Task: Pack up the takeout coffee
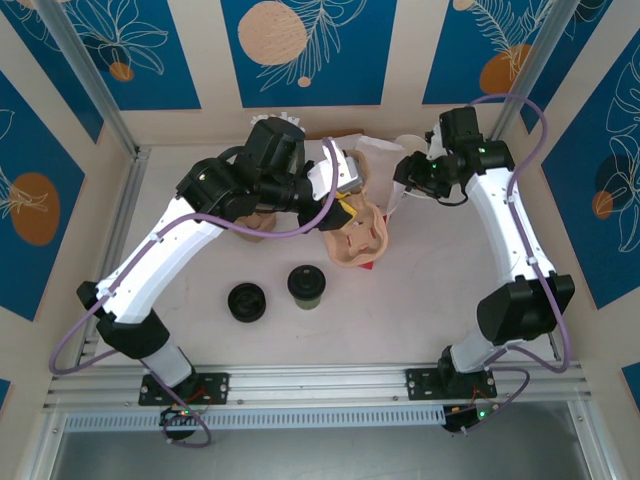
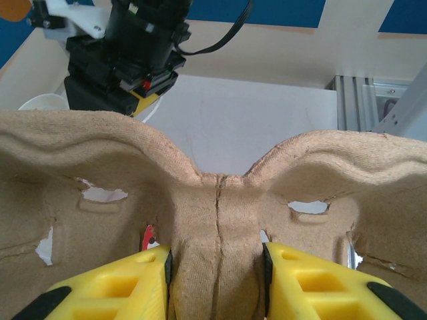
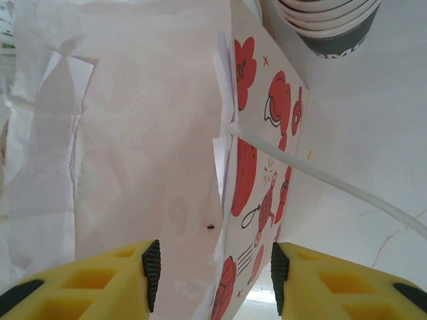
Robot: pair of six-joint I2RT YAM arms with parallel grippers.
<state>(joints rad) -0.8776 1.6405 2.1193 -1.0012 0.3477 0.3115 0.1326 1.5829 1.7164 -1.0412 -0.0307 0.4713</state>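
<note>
Takeout coffee (image 1: 307, 285) upright on the near worktop (image 1: 420, 290), untouched.
It is a short olive-green paper cup under a round black lid, just beside a low black disc (image 1: 247, 301). Beyond it the left pincer (image 2: 217, 280) pinches the middle ridge of a tan pulp cup carrier (image 2: 220, 200). Farther back the right pincer (image 3: 213, 267) is spread astride the edge of the red-and-white paper bag (image 3: 257, 167), with stacked white cups (image 3: 327, 27) behind.
</note>
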